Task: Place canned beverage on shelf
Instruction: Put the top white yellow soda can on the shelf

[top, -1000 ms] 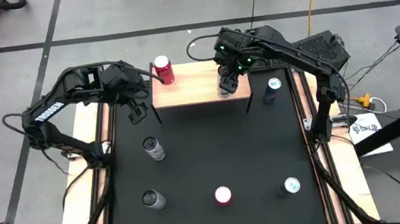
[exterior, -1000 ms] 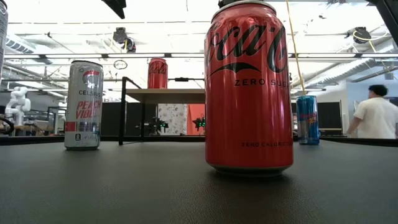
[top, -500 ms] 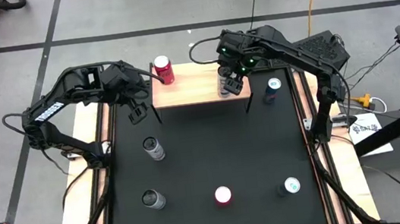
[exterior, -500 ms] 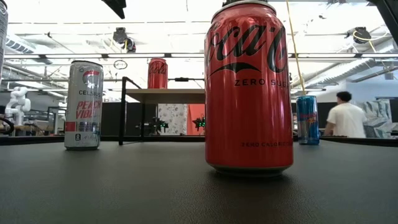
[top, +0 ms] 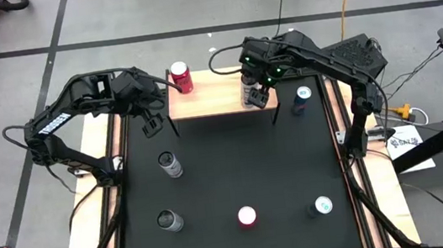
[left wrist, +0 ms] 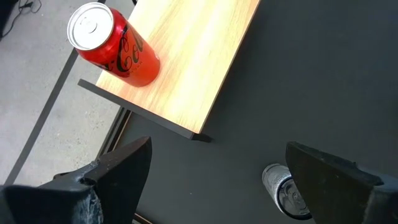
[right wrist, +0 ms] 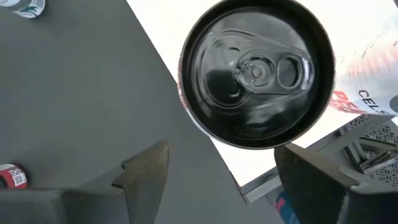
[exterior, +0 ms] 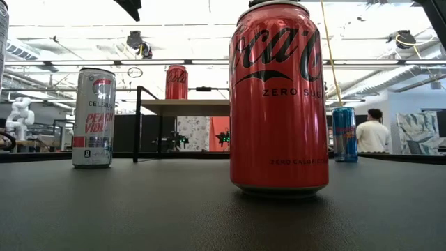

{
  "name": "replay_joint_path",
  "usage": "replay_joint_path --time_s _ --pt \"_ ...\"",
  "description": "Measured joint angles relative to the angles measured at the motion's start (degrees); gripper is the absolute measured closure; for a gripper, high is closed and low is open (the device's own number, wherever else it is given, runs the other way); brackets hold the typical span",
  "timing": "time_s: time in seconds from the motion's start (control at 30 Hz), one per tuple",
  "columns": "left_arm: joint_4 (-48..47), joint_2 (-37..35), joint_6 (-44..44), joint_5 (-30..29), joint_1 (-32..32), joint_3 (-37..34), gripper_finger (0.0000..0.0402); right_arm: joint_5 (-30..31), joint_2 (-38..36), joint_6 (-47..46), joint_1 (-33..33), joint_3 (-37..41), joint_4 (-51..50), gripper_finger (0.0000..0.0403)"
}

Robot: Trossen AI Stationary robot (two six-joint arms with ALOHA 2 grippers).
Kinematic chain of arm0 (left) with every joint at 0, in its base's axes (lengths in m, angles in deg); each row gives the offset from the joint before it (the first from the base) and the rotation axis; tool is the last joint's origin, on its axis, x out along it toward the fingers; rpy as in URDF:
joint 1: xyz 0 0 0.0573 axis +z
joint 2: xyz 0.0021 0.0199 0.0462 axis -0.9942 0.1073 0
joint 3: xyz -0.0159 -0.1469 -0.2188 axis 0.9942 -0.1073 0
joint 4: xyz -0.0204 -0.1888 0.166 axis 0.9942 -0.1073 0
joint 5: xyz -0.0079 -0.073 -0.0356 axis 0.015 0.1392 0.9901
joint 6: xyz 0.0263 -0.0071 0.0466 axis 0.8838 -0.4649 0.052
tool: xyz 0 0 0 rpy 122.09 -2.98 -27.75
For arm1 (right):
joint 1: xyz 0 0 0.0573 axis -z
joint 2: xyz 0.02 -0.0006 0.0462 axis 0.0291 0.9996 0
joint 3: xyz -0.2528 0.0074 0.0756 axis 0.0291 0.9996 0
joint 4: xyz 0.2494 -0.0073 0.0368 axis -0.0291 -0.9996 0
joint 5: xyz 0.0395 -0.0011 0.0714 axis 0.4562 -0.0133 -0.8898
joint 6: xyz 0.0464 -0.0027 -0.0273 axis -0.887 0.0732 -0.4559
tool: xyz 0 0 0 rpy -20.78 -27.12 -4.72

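The right claw point(top: 255, 94) hangs with fingers apart over the black-topped can point(right wrist: 256, 70), which stands on the shelf point(top: 210, 102) near its front right edge, so a careless retreat could clip it and tip it onto the bench point(top: 235, 169).

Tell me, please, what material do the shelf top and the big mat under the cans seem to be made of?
The shelf top looks like light wood or wood laminate with a matte finish: pale grain lines run along it in the left wrist view. Its legs look like thin black metal. The mat appears to be black rubber or textured vinyl, since the low view shows a fine pebbled, dull surface.
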Motion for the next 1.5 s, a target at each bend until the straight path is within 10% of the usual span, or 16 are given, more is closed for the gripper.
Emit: replay_joint_path --time_s 0.63,1.5 --pt "0.0 0.0 0.0 0.0 0.0 0.0 0.0028 0.2 0.0 -2.8 0.0 0.0 1.6 0.0394" --pt "0.0 0.0 0.0 0.0 0.0 0.0 0.0028 0.0 3.4 0.2 2.5 0.3 10.1 0.0403"
